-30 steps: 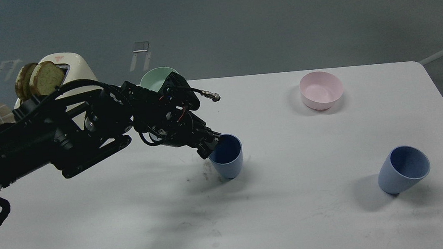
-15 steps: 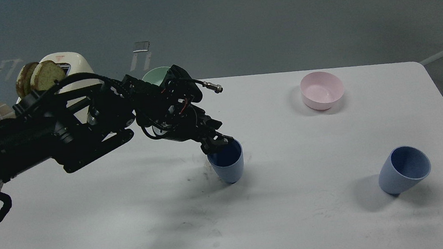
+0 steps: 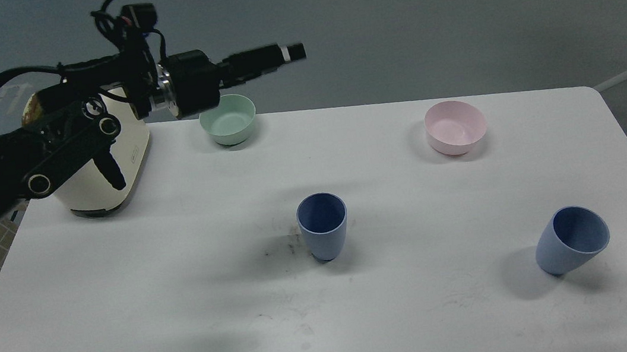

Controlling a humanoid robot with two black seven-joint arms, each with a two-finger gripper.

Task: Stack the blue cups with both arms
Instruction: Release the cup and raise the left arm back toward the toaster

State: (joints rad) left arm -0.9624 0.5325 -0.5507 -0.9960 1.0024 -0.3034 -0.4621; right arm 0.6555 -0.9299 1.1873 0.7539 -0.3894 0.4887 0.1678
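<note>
One blue cup (image 3: 323,226) stands upright and free at the middle of the white table (image 3: 125,295). The second blue cup (image 3: 571,239) stands upright at the front right. My left arm comes in from the left and is raised high over the table's back left. Its gripper (image 3: 275,56) points right, well above and behind the middle cup, and holds nothing. It is seen side-on and dark, so its fingers cannot be told apart. My right arm is out of view.
A cream toaster (image 3: 109,165) stands at the back left, partly behind my left arm. A mint-green bowl (image 3: 227,119) sits at the back edge and a pink bowl (image 3: 456,127) at the back right. Dark smudges (image 3: 283,245) mark the table left of the middle cup.
My left gripper has left the middle cup's rim and swung up and back to the left. The cup now stands upright on its own. The right cup has not moved.
</note>
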